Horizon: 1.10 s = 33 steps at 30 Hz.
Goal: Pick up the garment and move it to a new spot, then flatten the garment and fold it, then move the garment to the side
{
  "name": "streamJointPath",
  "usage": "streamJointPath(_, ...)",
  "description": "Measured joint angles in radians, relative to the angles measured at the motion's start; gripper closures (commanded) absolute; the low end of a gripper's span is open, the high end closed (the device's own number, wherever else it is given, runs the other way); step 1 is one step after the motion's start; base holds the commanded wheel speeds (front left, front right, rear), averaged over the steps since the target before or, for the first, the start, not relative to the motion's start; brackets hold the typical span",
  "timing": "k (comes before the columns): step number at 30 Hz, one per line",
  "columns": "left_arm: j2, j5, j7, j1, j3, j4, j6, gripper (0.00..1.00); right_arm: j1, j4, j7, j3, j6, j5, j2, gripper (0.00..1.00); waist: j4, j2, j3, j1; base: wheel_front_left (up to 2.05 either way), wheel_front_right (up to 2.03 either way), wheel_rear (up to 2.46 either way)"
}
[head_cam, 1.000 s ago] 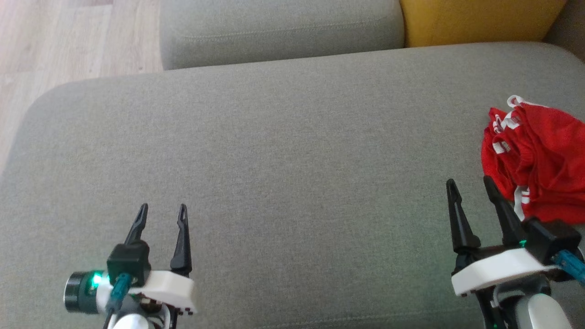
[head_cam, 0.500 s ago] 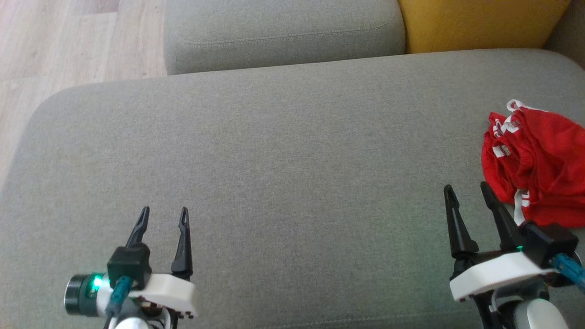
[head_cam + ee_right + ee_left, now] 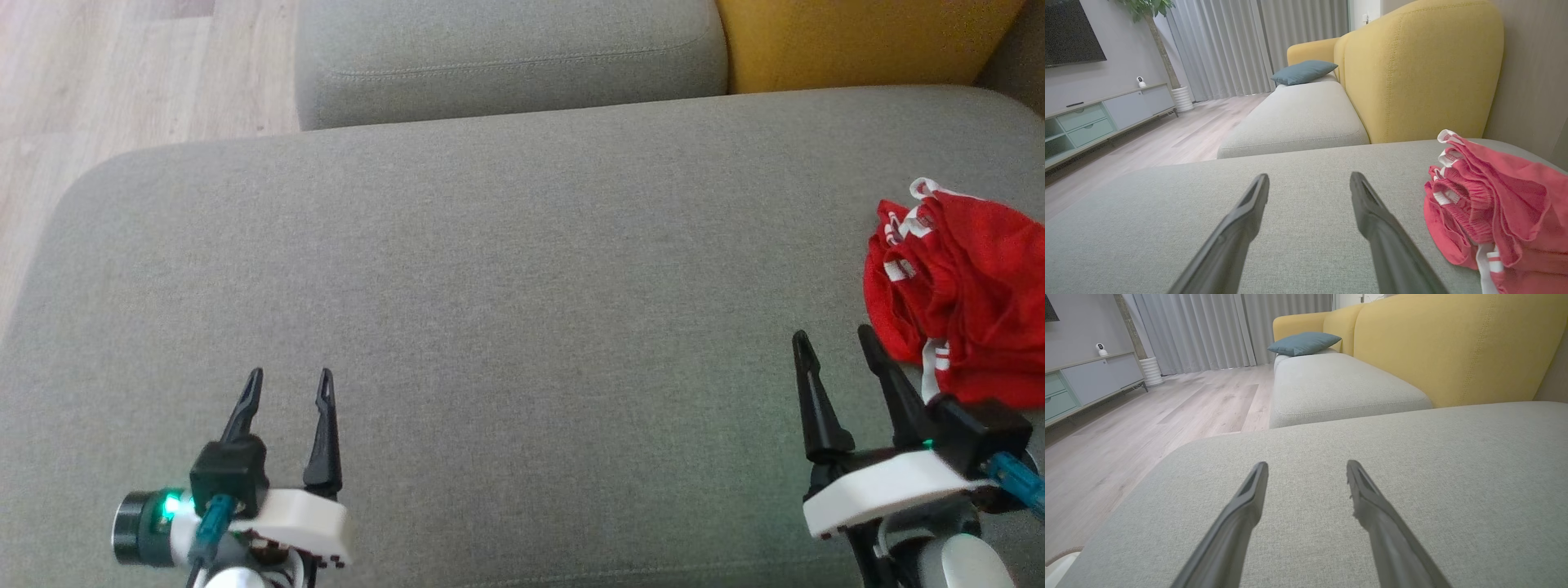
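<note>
The garment (image 3: 963, 294) is a crumpled bright red heap with white stripe trim, lying on the grey sofa cushion (image 3: 522, 286) at its far right. In the right wrist view the garment (image 3: 1498, 212) bunches at the right, its gathered elastic edge showing. My right gripper (image 3: 833, 339) stands open just left of the heap, apart from it, nothing between its fingers (image 3: 1245, 216). My left gripper (image 3: 290, 376) hovers open over the bare cushion at the lower left, far from the cloth. Its empty fingers (image 3: 1249, 498) point along the cushion.
A second grey seat cushion (image 3: 506, 57) lies beyond, with a yellow backrest (image 3: 865, 37) at the upper right. Wooden floor (image 3: 122, 73) drops off past the cushion's left edge. A blue pillow (image 3: 1304, 71) and a low cabinet (image 3: 1106, 116) stand far off.
The head camera has shifted slightly, so the whole picture sits a little lower. Both grippers stay open and in place, and the garment has not moved.
</note>
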Motion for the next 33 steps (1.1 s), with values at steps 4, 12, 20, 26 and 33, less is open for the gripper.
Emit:
streamJointPath(4, 0.001, 0.000, -0.001, 0.000, -0.002, 0.000, 0.000, 0.00, 0.000, 0.000, 0.000, 0.000, 0.000, 0.000, 0.000, 0.00, 0.002, 0.0000, 0.000, 0.0000, 0.00, 0.00, 0.00)
streamJointPath(12, -0.009, 0.000, -0.002, 0.006, -0.012, 0.032, 0.000, 1.00, 0.004, 0.040, 0.000, 0.002, 0.000, 0.006, 0.001, 1.00, 0.005, 0.0000, 0.002, 0.0000, 0.00, 0.00, 0.00)
streamJointPath(20, -0.021, -0.075, 0.011, 0.040, -0.013, 0.060, -0.019, 1.00, 0.034, 0.078, 0.002, 0.002, 0.000, 0.082, 0.001, 1.00, 0.007, 0.0000, 0.002, 0.0000, 0.00, 0.00, 0.00)
streamJointPath(26, -0.028, -0.134, 0.024, 0.040, 0.009, 0.064, -0.037, 1.00, 0.032, 0.088, 0.002, 0.002, 0.000, 0.142, 0.001, 1.00, 0.008, 0.0000, 0.002, 0.0000, 0.00, 0.00, 0.00)
streamJointPath(33, -0.036, -0.215, 0.034, 0.039, 0.025, 0.071, -0.064, 1.00, 0.029, 0.104, 0.002, 0.000, 0.000, 0.226, 0.001, 1.00, 0.010, 0.0000, 0.002, 0.0000, 0.00, 0.00, 0.00)
